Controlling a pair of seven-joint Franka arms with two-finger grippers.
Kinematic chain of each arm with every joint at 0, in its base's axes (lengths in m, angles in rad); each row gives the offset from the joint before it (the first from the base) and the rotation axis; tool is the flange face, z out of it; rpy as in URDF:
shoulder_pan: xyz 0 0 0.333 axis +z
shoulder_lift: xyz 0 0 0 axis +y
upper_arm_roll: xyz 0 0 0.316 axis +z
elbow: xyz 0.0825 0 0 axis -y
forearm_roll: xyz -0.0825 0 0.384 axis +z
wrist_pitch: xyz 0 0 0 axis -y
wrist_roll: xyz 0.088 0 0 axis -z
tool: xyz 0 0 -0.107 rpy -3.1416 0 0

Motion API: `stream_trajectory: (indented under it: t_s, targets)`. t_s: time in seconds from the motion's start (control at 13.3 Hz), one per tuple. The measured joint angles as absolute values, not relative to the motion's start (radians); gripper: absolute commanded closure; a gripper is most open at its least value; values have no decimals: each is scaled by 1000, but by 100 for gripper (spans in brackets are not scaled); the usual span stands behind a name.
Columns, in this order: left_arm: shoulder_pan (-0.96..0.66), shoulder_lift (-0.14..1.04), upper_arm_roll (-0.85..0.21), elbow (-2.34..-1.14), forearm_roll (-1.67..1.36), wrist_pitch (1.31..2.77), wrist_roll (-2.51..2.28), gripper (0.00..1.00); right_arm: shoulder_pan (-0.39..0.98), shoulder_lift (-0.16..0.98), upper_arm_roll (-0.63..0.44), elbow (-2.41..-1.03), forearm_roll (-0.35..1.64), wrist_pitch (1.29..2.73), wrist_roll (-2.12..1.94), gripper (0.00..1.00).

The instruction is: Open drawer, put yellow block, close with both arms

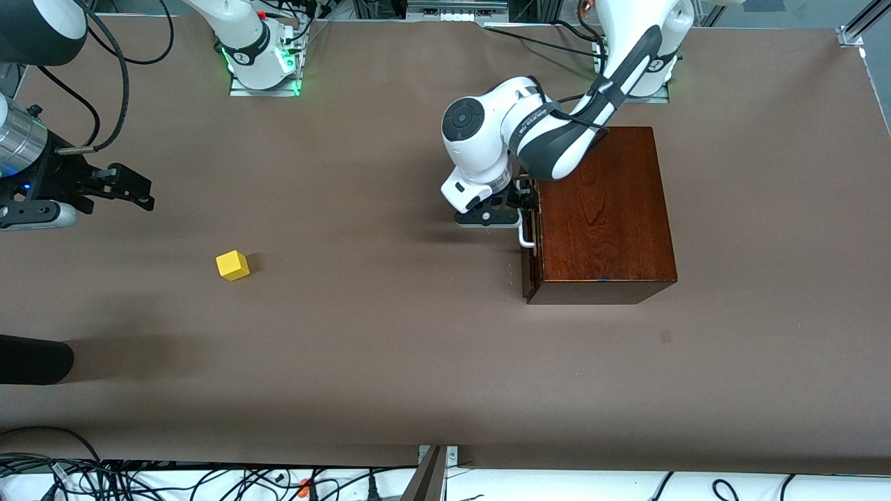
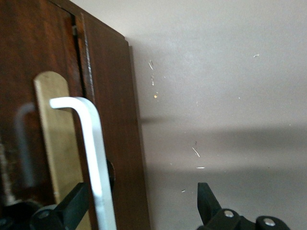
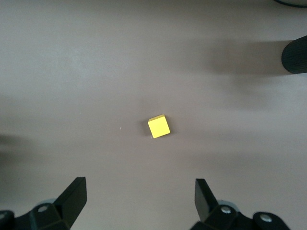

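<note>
Left gripper (image 1: 511, 206) open wide astride drawer (image 1: 530, 240) handle (image 2: 93, 158), handle running lengthwise between fingers, right gripper (image 3: 139, 201) open wide above yellow block (image 3: 159, 126).

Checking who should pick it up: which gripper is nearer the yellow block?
Right. The right gripper hangs open near the yellow block; the left gripper is open around the drawer's handle.
</note>
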State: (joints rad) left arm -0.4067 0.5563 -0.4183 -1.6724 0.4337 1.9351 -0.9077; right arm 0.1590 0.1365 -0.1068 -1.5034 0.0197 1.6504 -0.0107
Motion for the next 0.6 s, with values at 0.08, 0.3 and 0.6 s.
stream_trajectory:
  t_s: [0.08,0.3,0.6]
  targets:
    - [-409,568,-418,-1674,434,1941,-914,0,159,137,-107,-1503,20,1650,-11,0]
    - [-410,581,-417,-1675,434,1942,-917,0,159,137,-107,-1503,20,1650,-11,0]
    - [-413,581,-418,-1674,434,1945,-922,0,159,137,-107,-1503,20,1650,-11,0]
